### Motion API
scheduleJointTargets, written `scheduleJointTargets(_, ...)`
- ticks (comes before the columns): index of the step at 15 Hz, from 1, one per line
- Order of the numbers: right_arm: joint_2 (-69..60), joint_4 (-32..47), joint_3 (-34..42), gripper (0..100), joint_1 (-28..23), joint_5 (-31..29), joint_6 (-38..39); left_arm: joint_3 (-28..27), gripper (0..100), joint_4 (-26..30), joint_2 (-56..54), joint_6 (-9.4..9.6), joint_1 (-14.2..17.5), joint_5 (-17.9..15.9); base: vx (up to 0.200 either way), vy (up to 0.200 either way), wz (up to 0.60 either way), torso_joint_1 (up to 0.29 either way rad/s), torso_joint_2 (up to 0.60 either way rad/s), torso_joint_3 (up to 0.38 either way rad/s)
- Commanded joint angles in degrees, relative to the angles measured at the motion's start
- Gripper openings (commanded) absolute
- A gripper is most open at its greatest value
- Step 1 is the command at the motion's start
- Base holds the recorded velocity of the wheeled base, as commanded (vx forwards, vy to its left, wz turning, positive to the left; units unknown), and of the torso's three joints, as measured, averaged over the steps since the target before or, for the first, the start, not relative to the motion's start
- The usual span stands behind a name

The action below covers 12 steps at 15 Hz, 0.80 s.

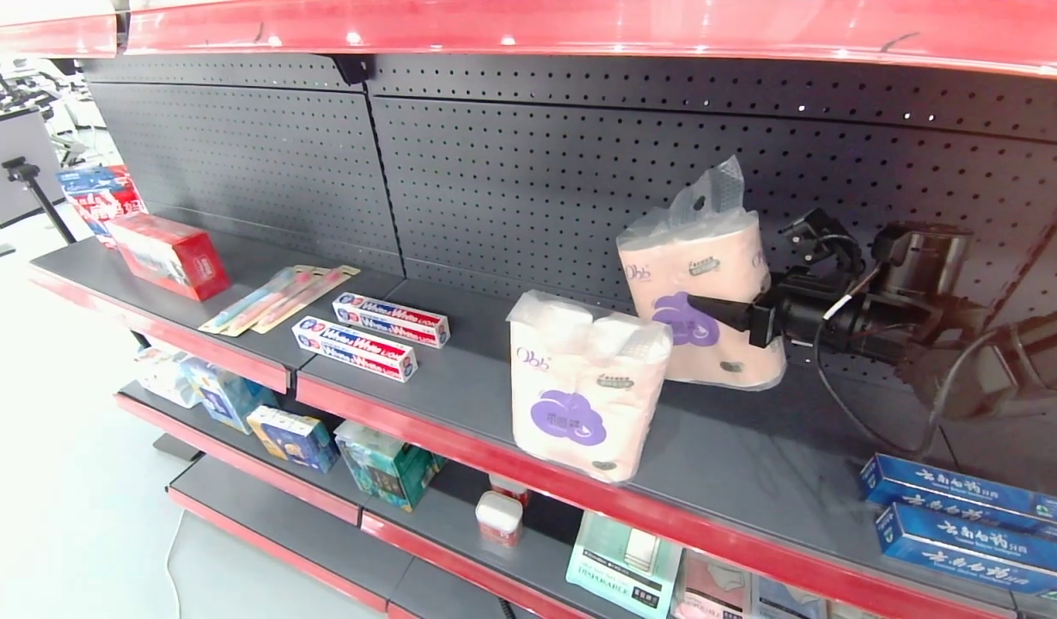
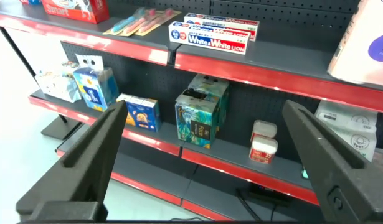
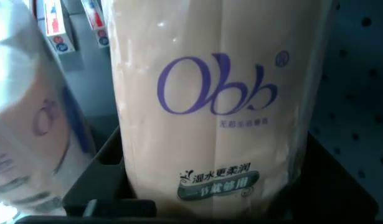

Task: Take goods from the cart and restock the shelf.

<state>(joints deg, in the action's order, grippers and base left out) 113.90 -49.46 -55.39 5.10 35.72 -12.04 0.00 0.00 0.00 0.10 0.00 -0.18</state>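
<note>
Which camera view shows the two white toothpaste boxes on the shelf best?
The head view: both white toothpaste boxes lie whole, side by side. The left wrist view shows their front faces; the right wrist view just their ends.

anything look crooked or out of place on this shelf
The rear tissue pack, gripped by the right hand, leans tilted, not standing flat. The front tissue pack sits right at the front edge of the shelf.

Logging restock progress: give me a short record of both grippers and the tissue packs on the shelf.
right gripper: shut on tissue pack, near the pegboard
second tissue pack: upright at shelf front edge, in front of the held one
left gripper: open, empty, facing lower shelves
toothpaste boxes: two, side by side, left of the packs
</note>
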Motion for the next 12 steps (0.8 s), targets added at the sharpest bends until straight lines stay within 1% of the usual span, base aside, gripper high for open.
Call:
scheduleJointTargets(1, 4.7, 0.0, -3.6, 0, 0.9, 0.5, 0.2, 0.0, 100, 0.0, 0.0, -0.01, 0.0, 0.0, 0.0, 0.0, 0.0, 0.0, 0.0, 0.0)
scheduleJointTargets(8, 8.6, 0.0, -9.6, 0, 6.8, 0.6, 2.4, 0.0, 100, 0.0, 0.0, -0.01, 0.0, 0.0, 0.0, 0.0, 0.0, 0.0, 0.0, 0.0)
scheduleJointTargets(12, 11.6, 0.0, -12.7, 0, 8.4, 0.6, 2.4, 0.0, 100, 0.0, 0.0, -0.01, 0.0, 0.0, 0.0, 0.0, 0.0, 0.0, 0.0, 0.0)
